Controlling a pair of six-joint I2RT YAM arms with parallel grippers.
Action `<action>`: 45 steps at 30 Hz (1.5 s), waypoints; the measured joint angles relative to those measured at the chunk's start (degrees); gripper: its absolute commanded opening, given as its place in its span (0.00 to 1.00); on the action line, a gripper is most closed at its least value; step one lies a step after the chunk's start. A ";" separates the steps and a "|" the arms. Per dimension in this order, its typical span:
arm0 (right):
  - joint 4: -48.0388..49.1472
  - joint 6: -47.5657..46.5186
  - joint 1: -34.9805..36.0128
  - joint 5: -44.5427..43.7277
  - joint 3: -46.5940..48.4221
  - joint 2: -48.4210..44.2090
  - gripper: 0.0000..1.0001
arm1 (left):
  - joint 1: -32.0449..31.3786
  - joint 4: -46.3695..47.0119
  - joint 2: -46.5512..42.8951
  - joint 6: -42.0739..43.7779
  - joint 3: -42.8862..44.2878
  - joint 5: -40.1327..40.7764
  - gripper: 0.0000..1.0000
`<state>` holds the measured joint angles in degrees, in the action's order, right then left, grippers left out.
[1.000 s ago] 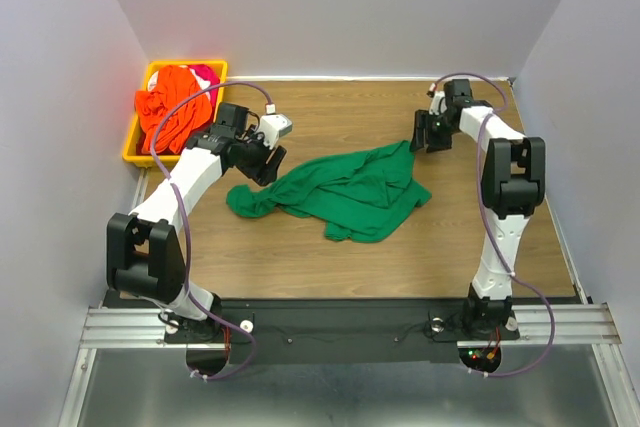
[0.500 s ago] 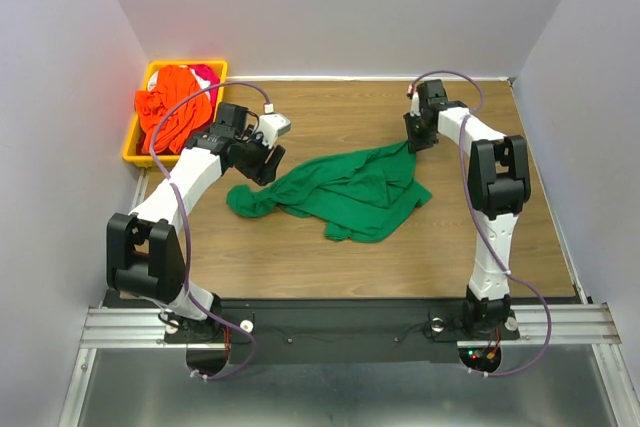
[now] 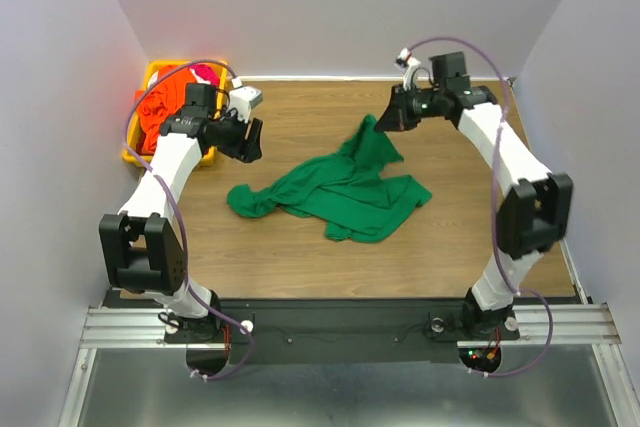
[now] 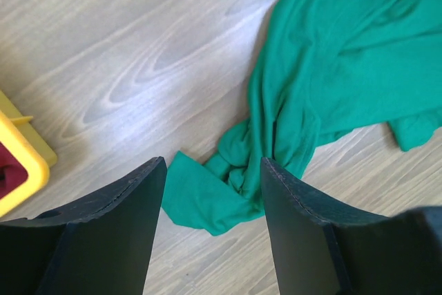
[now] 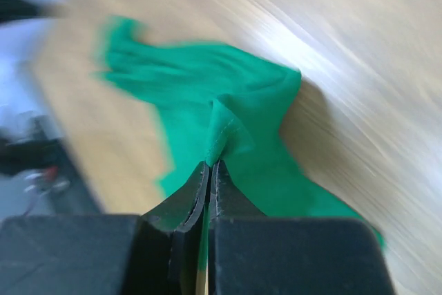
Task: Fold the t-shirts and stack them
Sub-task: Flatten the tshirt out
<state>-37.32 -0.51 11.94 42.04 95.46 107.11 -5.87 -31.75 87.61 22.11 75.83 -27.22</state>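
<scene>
T-shirts are split between two spots right now. Far left, the orange t-shirt (image 3: 158,112) sits crumpled in the yellow bin (image 3: 168,66) at the back-left corner of the worktop (image 3: 450,237). A bit of the red-pink t-shirt (image 3: 205,73) pokes out behind it at the bin's far side.

Just right of the bin is the left end effector (image 3: 247,138). It hangs above bare wood with its jaws wide apart and nothing between them. From its own wrist camera you look down past the two black fingers (image 4: 103,233) at the bunched-up left end of the green t-shirt (image 3: 345,192), lying flat on the wood below, not touched. A corner of the bin shows at the left edge of that view.

The green one takes up the middle of the worktop, rumpled and spread unevenly, well apart from the bin. Its left end is a twisted knot and its wider part fans out to the right.

At the shirt's far edge the cloth rises in a peak up to the right end effector (image 3: 384,123). That one is pinched tight on a fold of green fabric. Its wrist view is blurry, but you can see the hem squeezed between the closed jaws, with the rest of the cloth draping down to the wood.
</scene>
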 measured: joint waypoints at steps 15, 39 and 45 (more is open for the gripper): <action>-7.61 -12.85 39.28 11.96 -16.83 -20.15 0.41 | 2.19 -4.39 0.35 -1.42 3.30 -3.91 0.68; -0.72 -14.16 8.87 -29.49 -16.55 1.62 0.55 | 1.31 -0.44 2.43 -1.36 -15.39 12.68 0.68; 1.33 -14.38 8.87 -35.60 -16.55 4.26 0.55 | 1.05 0.92 5.51 -2.01 -15.50 14.43 0.62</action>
<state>-35.99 -14.90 20.82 6.44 78.91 111.37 -4.82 -30.83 93.12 20.10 60.34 -12.80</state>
